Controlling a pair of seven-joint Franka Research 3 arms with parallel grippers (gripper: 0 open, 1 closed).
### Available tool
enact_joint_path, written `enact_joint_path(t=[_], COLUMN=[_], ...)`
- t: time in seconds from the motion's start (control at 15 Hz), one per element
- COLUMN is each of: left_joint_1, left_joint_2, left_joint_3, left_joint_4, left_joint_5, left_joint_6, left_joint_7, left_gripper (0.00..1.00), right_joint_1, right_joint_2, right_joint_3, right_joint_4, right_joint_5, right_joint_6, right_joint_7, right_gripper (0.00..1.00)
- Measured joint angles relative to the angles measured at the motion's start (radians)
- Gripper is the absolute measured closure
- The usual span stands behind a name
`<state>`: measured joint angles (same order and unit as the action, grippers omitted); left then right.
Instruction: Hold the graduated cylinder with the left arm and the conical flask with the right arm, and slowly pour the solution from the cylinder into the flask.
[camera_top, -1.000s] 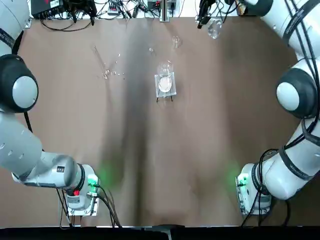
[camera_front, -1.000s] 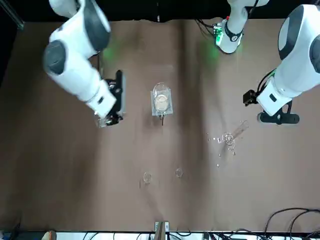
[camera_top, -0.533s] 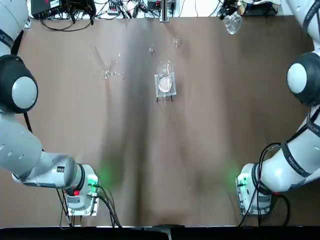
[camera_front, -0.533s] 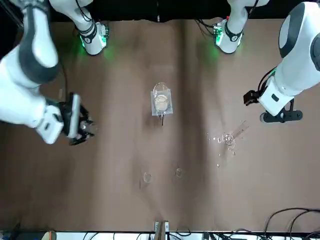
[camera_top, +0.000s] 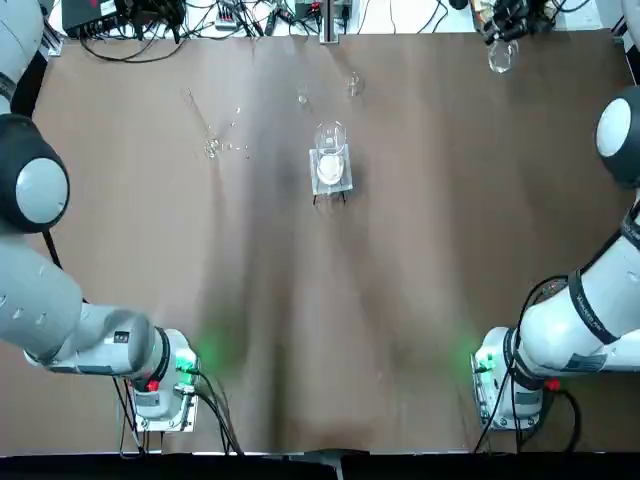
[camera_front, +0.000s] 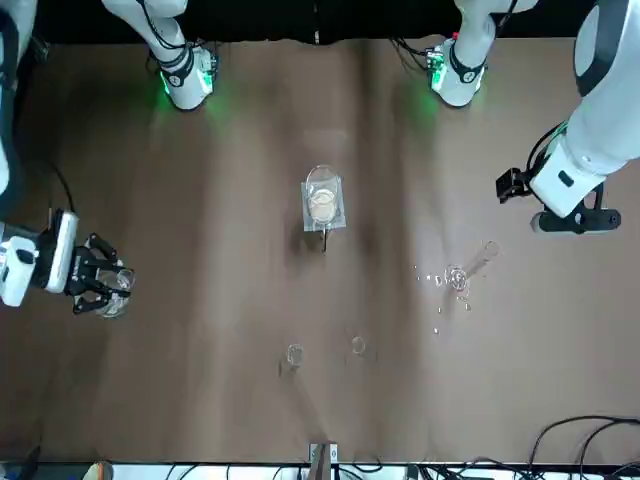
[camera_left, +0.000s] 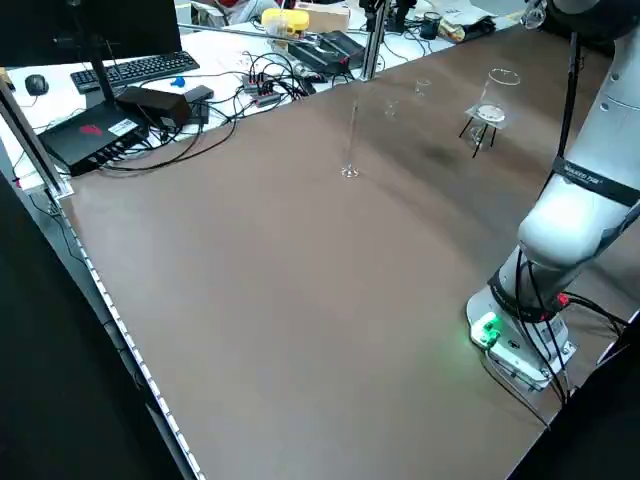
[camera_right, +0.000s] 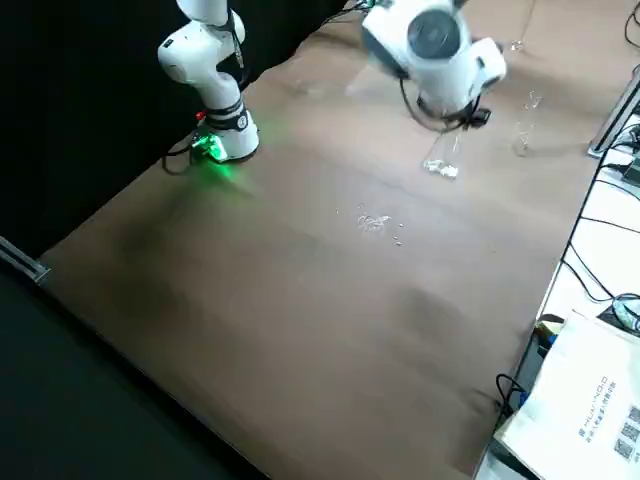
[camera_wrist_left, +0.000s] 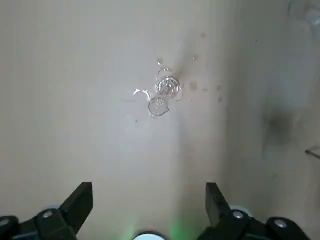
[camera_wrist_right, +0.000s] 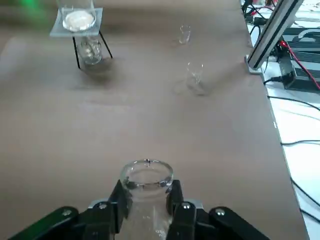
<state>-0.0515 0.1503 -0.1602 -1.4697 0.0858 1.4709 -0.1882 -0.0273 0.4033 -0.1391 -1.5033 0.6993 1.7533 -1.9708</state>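
My right gripper clamps the flask, far from the cylinder. My left gripper, jaws apart above the cylinder, must grasp it next.

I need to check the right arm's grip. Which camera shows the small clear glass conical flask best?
The right wrist view: the small clear glass conical flask sits close-up between the right gripper fingers. Top and front views show only a faint glass blur.

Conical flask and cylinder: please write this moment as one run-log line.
right gripper: shut on conical flask | left gripper: open above graduated cylinder
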Motion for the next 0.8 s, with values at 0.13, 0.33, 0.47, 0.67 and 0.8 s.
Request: enact_joint_path(t=[0.13, 0.33, 0.47, 0.67, 0.8], left_joint_1=[0.007, 0.006, 0.006, 0.007, 0.007], left_joint_2=[-0.010, -0.019, -0.019, -0.019, -0.019], left_joint_3=[0.000, -0.002, -0.003, -0.003, -0.003], left_joint_4=[0.000, 0.000, -0.001, -0.001, -0.001], left_joint_5=[-0.006, -0.008, -0.009, -0.032, -0.034], left_joint_6=[-0.011, -0.010, 0.007, 0.035, 0.037], left_joint_7=[0.050, 0.044, 0.017, -0.005, -0.006], left_gripper=[0.00, 0.00, 0.00, 0.00, 0.00], right_joint_1=[-0.056, -0.156, -0.202, -0.256, -0.278], right_joint_2=[0.029, 0.068, 0.074, 0.074, 0.075], right_joint_3=[0.000, 0.000, 0.000, 0.000, 0.001], right_joint_4=[-0.027, -0.128, -0.193, -0.274, -0.323], right_joint_5=[0.053, 0.166, 0.224, 0.261, 0.267], right_joint_6=[0.000, -0.003, -0.030, -0.063, -0.067], right_joint_7=[-0.102, -0.250, -0.282, -0.339, -0.382], right_gripper=[0.61, 0.61, 0.61, 0.61, 0.61])
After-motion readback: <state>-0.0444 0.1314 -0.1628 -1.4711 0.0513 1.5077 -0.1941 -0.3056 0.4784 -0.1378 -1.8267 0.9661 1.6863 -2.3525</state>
